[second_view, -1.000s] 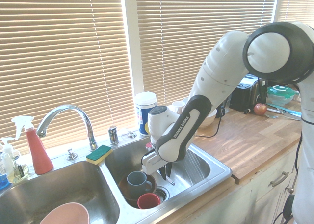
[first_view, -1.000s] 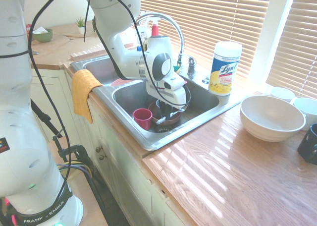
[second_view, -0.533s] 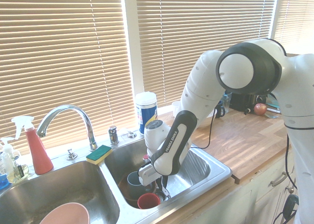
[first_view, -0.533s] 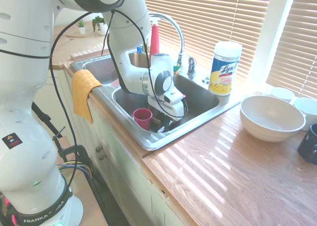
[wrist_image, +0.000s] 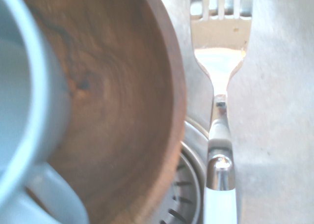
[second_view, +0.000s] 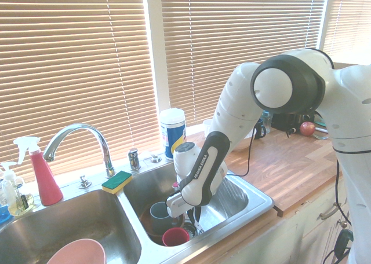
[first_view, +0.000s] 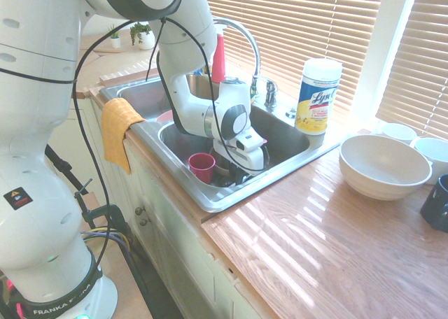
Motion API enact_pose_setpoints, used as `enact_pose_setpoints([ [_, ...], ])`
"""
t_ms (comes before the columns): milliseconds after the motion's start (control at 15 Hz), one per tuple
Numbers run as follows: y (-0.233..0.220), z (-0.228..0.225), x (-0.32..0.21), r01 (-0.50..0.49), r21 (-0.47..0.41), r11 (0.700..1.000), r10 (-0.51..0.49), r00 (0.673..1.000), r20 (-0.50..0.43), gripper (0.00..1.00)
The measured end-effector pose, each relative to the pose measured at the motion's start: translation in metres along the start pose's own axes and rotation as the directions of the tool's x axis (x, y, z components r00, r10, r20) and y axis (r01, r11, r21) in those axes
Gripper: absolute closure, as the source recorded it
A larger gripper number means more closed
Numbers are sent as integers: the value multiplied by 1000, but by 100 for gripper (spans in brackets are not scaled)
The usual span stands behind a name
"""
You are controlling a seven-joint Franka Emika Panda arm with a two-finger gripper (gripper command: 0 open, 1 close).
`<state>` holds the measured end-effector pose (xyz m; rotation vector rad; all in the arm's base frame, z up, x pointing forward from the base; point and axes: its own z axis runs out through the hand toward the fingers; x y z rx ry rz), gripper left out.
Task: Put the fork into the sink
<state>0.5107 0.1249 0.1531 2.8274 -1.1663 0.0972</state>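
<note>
My gripper (first_view: 234,178) (second_view: 194,217) is low inside the right basin of the steel sink (first_view: 231,203) (second_view: 255,209), shut on the fork. Only the wrist view shows the fork (wrist_image: 219,86) plainly: white handle, silver neck, tines pointing away, close over the basin floor (wrist_image: 279,111) beside the drain. Right next to it lies a brown wooden bowl (wrist_image: 113,101) with a blue-grey mug (wrist_image: 24,111) (second_view: 160,211) in it. In both exterior views the arm hides the fork.
A red cup (first_view: 202,166) (second_view: 174,237) stands in the basin by the gripper. A pink bowl (second_view: 75,253) lies in the left basin. The faucet (second_view: 81,134), sponge (second_view: 117,181), wipes canister (first_view: 318,95), yellow cloth (first_view: 117,130) and white bowl (first_view: 383,166) surround the sink.
The arm has lowered the gripper and fork deeper into the right basin, down beside the brown bowl. The jaws have stayed shut.
</note>
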Motion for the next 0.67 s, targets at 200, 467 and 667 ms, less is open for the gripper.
enact_pose_setpoints([
  [200, 3, -4, 8, -1, 6, 1000, 1, 1000, -11, 0],
  [467, 2, -32, 17, -4, 47, 999, 5, 999, -35, 0],
  [667, 2, -90, 26, 2, 96, 995, 5, 998, -67, 0],
])
